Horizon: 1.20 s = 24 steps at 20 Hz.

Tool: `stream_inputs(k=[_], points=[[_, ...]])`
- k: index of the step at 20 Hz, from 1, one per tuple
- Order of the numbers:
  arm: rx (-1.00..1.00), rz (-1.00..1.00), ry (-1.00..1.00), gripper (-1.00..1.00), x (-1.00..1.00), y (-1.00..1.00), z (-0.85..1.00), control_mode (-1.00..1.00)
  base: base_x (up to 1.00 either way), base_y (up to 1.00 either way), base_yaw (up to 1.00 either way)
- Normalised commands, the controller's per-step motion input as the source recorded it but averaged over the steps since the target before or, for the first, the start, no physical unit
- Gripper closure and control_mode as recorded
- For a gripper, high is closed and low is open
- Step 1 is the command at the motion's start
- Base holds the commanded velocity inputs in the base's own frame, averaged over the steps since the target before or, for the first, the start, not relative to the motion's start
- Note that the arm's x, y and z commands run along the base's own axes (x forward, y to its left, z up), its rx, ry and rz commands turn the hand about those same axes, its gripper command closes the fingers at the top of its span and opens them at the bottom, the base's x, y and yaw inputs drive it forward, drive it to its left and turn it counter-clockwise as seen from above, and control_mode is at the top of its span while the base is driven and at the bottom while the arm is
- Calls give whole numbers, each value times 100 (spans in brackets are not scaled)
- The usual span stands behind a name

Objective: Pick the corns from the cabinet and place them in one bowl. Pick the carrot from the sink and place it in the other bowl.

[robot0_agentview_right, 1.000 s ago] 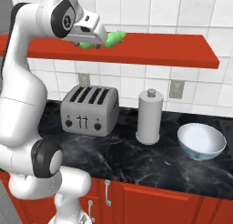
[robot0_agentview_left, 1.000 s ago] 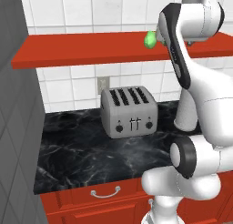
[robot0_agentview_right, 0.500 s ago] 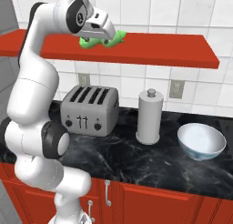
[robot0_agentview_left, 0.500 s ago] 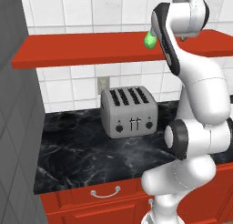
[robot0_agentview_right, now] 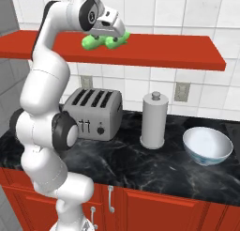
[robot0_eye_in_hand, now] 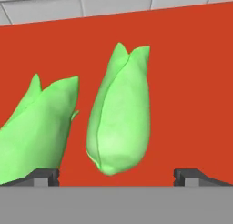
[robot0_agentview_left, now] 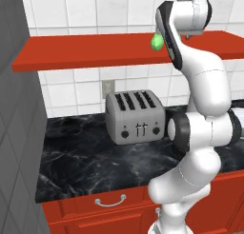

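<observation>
From the left base view, a green corn (robot0_agentview_left: 156, 41) is peeking past the arm on the red cabinet shelf (robot0_agentview_left: 86, 52). In the right base view, the gripper (robot0_agentview_right: 106, 36) is hovering over both corns (robot0_agentview_right: 104, 41), far from the pale bowl (robot0_agentview_right: 207, 146). In the hand view, jaws are standing wide open around the right-hand corn (robot0_eye_in_hand: 120, 114); it looks glossy, light and probably slippery, best pinched across its plump middle.
</observation>
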Motion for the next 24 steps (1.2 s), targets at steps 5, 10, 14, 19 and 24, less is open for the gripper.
stream_inputs(k=[5,10,14,19,24], points=[[0,0,4,-100,39,-1,15,-100,0,0,0],[0,0,2,-100,26,-4,5,-100,0,0,0],[0,0,0,-100,0,-18,0,-100,0,0,0],[0,0,0,-100,-1,-14,-4,-100,0,0,0],[0,0,0,-100,-2,-2,-9,-100,0,0,0]])
